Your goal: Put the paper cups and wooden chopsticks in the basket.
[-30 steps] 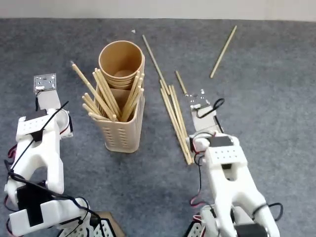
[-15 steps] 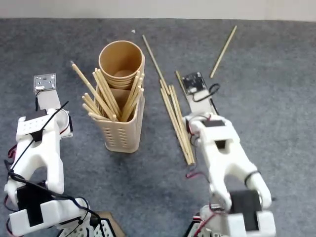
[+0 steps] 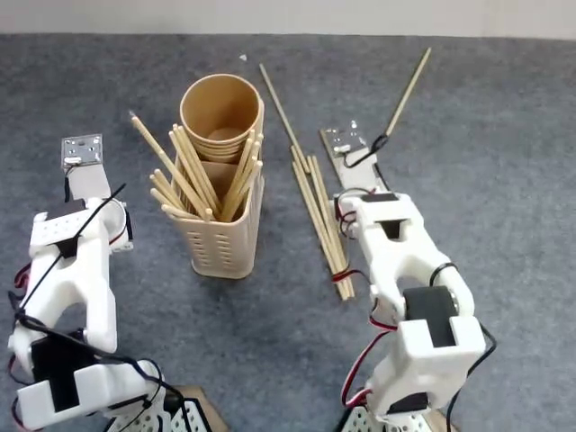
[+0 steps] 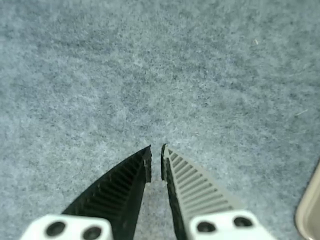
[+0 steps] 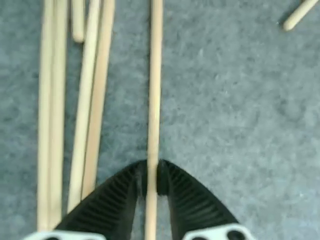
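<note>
Grips one wooden chopstick (image 5: 154,75) with the right pincer (image 5: 152,175), jaws pressed against its two sides and pointing along its length (probably chosen because this one lies a little apart from its neighbours, so the tips could come down around it without catching them). Holds the left pincer (image 4: 156,162) all but together on nothing, low over the bare grey table (image 4: 100,65); judged as simple waiting, out of the way of the other arm. Has the basket (image 3: 225,243) upright between the two arms in the high view, already loaded with the stacked paper cups (image 3: 220,112) and a fan of chopsticks (image 3: 193,180) leaning on its rim. Not yet collected from the table: the bundle of loose chopsticks (image 3: 317,211) lying side by side just next to the gripped one, one long stick (image 3: 281,103) near the cups, and one far stick (image 3: 408,90) well apart from all. Needs care in the lift, by this judgement: may drag the close neighbours along, and must find room among the sticks already fanned in the basket, which narrow the free opening.
</note>
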